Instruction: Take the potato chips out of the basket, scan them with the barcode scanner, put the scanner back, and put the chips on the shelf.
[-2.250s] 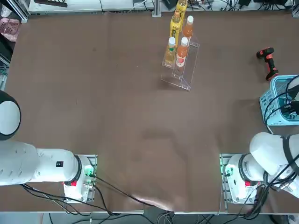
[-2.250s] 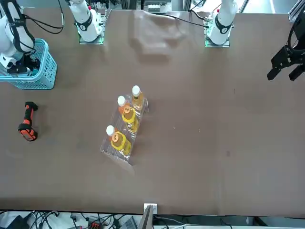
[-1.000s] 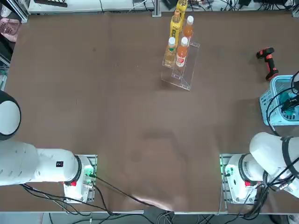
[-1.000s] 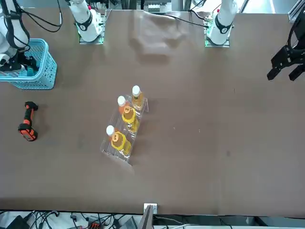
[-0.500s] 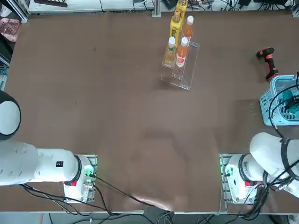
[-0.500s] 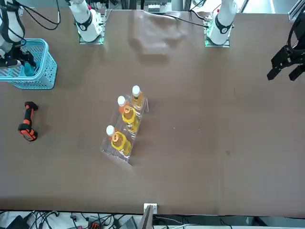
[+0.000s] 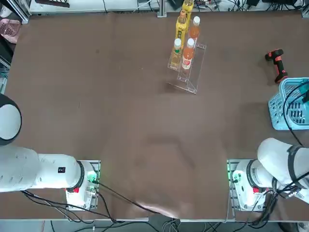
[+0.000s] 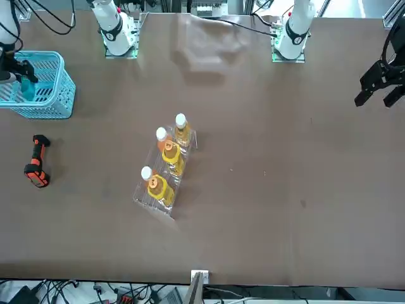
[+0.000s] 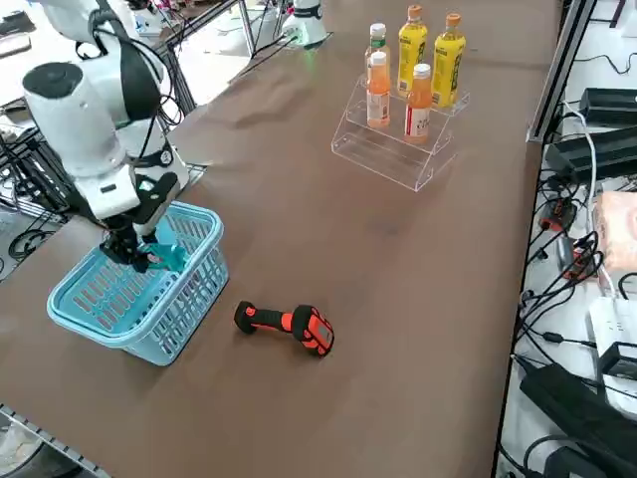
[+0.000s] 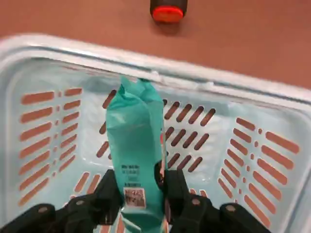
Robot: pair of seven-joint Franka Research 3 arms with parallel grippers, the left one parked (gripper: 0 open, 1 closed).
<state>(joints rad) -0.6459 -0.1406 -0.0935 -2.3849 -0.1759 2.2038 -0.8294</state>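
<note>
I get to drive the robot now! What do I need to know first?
Right tool: shut on the potato chips, holding the packet over the basket.
Barcode scanner: lying on the table beside the basket, untouched.
Shelf: across the table, five drink bottles on it.
Done: chips gripped.
Left: scan them, put the scanner back, put the chips on the shelf.

arm shell: glossy white rounded links (image 9: 85,110), black joint bands
cables: black, looped along the right arm (image 7: 289,104)
base: metal plate with green and red lights (image 7: 240,186)
hand (image 10: 141,194): black, two blocky fingers (image 10: 181,191)
</note>
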